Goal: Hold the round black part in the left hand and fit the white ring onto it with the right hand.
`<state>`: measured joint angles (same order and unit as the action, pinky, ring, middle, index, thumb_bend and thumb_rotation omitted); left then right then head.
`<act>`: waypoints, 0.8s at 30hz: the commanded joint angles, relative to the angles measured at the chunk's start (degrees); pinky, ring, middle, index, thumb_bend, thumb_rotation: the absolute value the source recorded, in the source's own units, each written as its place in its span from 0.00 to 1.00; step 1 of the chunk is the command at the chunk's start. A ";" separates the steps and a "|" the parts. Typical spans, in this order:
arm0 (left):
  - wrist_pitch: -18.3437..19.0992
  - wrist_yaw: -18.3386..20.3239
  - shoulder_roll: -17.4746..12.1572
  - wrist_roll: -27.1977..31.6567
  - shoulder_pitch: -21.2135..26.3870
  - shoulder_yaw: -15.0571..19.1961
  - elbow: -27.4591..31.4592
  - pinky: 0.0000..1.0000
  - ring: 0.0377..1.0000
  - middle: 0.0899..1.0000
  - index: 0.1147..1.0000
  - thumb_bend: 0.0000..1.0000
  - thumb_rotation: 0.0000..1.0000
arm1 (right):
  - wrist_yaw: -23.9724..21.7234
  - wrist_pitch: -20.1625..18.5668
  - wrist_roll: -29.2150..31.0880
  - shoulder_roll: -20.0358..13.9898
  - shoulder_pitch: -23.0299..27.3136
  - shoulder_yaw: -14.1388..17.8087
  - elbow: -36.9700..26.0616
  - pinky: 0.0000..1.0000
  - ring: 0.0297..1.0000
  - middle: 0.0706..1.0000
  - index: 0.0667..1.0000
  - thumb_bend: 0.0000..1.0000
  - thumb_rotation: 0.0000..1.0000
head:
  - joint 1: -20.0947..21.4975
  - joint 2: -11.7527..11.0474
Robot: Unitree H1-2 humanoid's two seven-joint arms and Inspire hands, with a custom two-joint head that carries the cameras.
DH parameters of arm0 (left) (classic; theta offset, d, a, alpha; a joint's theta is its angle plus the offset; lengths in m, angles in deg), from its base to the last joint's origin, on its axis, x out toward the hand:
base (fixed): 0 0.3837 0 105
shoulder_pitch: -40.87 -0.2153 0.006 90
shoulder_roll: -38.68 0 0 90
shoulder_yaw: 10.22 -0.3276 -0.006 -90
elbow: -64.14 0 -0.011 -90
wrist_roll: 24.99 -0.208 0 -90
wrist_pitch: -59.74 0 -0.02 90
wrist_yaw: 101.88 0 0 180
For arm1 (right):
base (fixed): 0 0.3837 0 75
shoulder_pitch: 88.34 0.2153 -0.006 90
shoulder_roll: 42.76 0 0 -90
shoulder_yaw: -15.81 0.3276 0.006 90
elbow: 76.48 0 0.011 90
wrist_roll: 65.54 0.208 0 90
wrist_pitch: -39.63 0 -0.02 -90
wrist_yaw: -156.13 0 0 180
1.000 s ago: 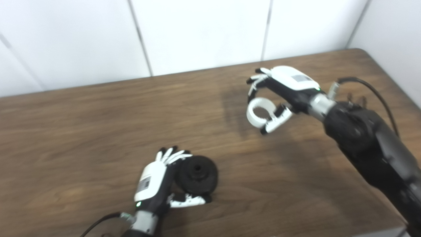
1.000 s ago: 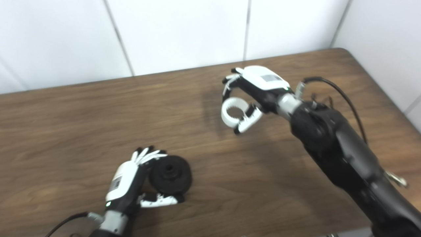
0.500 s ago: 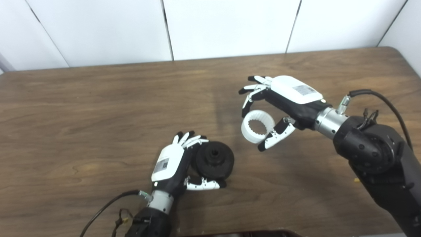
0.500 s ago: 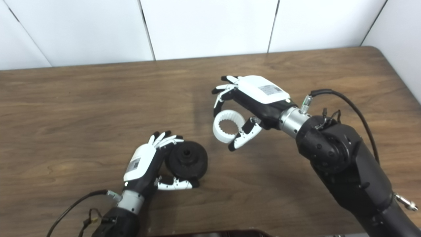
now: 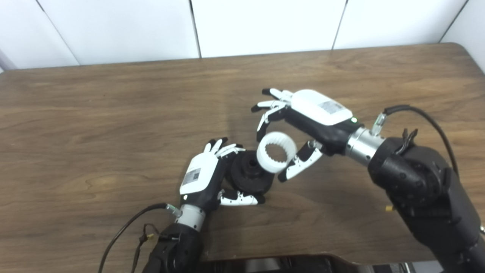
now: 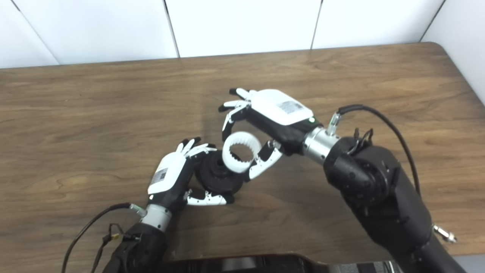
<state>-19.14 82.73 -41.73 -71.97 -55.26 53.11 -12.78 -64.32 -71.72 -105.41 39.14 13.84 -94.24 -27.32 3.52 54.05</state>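
Note:
A round black part (image 5: 248, 179) with a raised hub is cupped by my left hand (image 5: 206, 178) on the wooden table (image 5: 94, 125), fingers behind it and thumb below. My right hand (image 5: 303, 121) is shut on a white ring (image 5: 276, 152) with a toothed inner face, pinched between fingers and thumb. The ring hovers tilted at the black part's upper right edge and overlaps it in both views, so I cannot tell whether they touch. In the right eye view the ring (image 6: 241, 151) covers part of the black part (image 6: 218, 176).
White wall panels (image 5: 265, 26) run along the table's far edge. A black cable (image 5: 125, 231) trails from my left wrist and another (image 5: 420, 113) loops off my right wrist. A dark rim (image 5: 288, 263) shows at the bottom edge.
My right hand has carried the white ring left until it overlaps the black part. The left hand has kept the black part on the table. The camera swung left during the first half second.

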 commanded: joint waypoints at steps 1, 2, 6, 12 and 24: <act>3.15 4.68 0.25 -0.28 -0.94 -1.47 -1.45 1.00 0.98 0.83 0.42 0.52 0.07 | 1.31 3.17 -0.75 0.51 0.59 -0.46 -0.26 1.00 1.00 0.86 0.45 0.52 0.14 | -0.12 0.20; 3.37 4.73 0.24 -0.35 -0.94 -1.51 -1.33 1.00 0.98 0.83 0.42 0.52 0.07 | 1.26 3.73 -1.30 0.76 0.34 -1.09 0.13 1.00 0.99 0.86 0.45 0.52 0.14 | -0.12 0.20; 3.78 4.88 0.00 -0.32 -1.05 -1.64 -0.74 1.00 0.97 0.82 0.42 0.52 0.07 | 0.97 5.13 -3.04 1.91 -0.13 -2.76 1.58 1.00 1.00 0.86 0.45 0.52 0.14 | -0.13 0.54; 3.89 4.61 -0.25 -0.43 -1.08 -1.94 -0.59 1.00 0.97 0.82 0.41 0.52 0.06 | 1.54 6.87 -4.78 3.18 -0.48 -3.05 3.72 1.00 0.99 0.87 0.45 0.52 0.14 | -0.11 0.69; 3.92 4.50 -0.04 -0.54 -1.09 -2.36 -0.44 1.00 0.96 0.82 0.42 0.52 0.06 | 3.48 10.05 -5.80 4.32 -1.03 -2.23 7.16 1.00 0.99 0.87 0.45 0.52 0.14 | -0.32 0.55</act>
<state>-17.15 83.03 -41.62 -72.78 -54.94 52.11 -11.96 -61.60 -62.95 -110.81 43.53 12.07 -96.94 -20.49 3.17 54.58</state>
